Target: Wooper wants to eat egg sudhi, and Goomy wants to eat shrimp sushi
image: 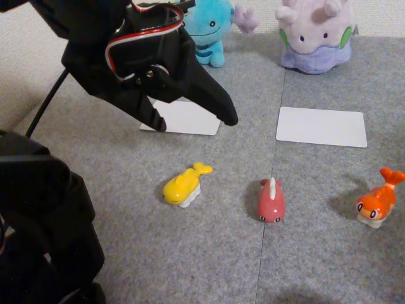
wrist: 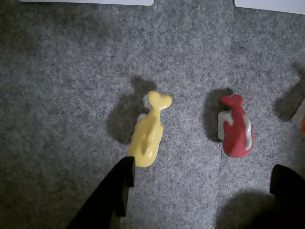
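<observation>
In the other view, the gripper (image: 193, 121) hangs above the grey mat with its two black fingers spread wide and nothing between them. Below and slightly to the right of it lies the yellow egg sushi (image: 184, 185), tail pointing up and right, apart from the fingers. The pink sushi (image: 271, 201) sits in the middle of the row, and the orange shrimp sushi (image: 379, 201) stands at the right, well apart from the others. Two white cards (image: 321, 126) lie on the mat behind the toys. The blue plush (image: 209, 28) sits behind the left card, the lilac plush (image: 316, 31) behind the right one.

In the wrist view, the egg sushi (wrist: 148, 133) lies just ahead of the left finger (wrist: 116, 188), whose tip nearly meets the toy's near end; I cannot tell whether they touch. The right finger (wrist: 287, 183) is far off, beyond the pink sushi (wrist: 235, 129).

The yellow toy looks like hard, glossy plastic, so probably light, stiff and somewhat slippery. Its body is narrow and rounded, with a thin forked tail. The safest hold seems to be across the thick middle, squeezing the flat sides low near the white rice base, not the tail.
</observation>
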### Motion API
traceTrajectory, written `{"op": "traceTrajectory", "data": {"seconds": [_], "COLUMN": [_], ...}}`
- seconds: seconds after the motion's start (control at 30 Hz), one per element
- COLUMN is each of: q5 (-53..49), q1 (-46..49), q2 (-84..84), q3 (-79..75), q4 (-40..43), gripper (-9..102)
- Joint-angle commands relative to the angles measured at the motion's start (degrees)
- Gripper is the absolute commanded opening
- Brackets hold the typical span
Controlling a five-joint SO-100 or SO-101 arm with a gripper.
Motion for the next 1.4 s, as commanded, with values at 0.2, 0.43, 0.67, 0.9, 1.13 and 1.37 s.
{"op": "traceTrajectory", "data": {"seconds": [0.2,0.43,0.67,0.9,1.13,1.37], "q5": [6.77,7.38,7.38,6.33,2.81,2.64], "q1": [-6.33,-6.42,-6.59,-9.4,-8.88,-8.88], "q2": [21.18,20.83,20.57,18.54,-1.85,-20.3], "q3": [17.49,16.96,10.37,0.26,0.18,0.18], "q4": [-18.37,-16.44,-9.76,4.04,1.49,-2.46], "gripper": [33,33,33,33,33,33]}}
